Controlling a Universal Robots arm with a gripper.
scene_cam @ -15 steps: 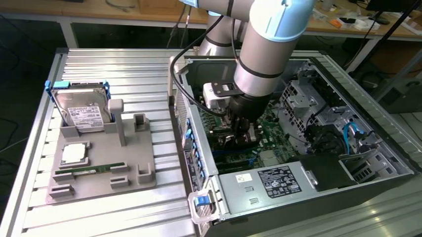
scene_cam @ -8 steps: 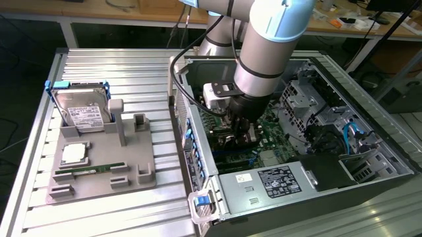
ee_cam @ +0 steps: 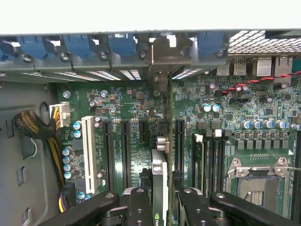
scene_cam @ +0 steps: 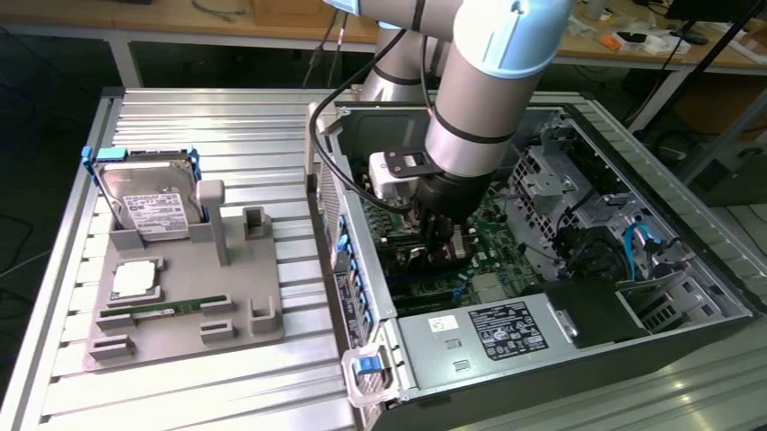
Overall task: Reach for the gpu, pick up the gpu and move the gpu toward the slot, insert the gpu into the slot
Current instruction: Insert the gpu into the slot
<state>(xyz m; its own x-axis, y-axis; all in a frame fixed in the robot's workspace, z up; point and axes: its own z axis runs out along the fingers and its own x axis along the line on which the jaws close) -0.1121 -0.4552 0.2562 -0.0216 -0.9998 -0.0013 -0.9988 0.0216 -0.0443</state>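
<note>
The silver-and-blue robot arm (scene_cam: pixel 480 99) reaches down into the open grey metal computer case (scene_cam: pixel 671 269), which lies on its side on the ribbed aluminium counter (scene_cam: pixel 215 117). Inside the case sits the green motherboard (ee_cam: pixel 141 108) with its black expansion slots, one white slot (ee_cam: pixel 88 155), memory slots and the square silver processor socket (ee_cam: pixel 256 181).

The black pincer (ee_cam: pixel 160 202) is clamped on the gpu (ee_cam: pixel 160 174), held edge-on so its thin green board, grey cooler housing and silver bracket end show between the fingers (ee_cam: pixel 140 207). The card hangs over the motherboard, lined up between two long black slots; whether it touches the board, I cannot tell.

On the exterior view's left, the grey plastic parts tray (scene_cam: pixel 180 305) holds a silver hard drive with a white label (scene_cam: pixel 150 202) standing tilted, a square silver processor (scene_cam: pixel 135 280) and a thin green memory stick (scene_cam: pixel 162 310).
</note>
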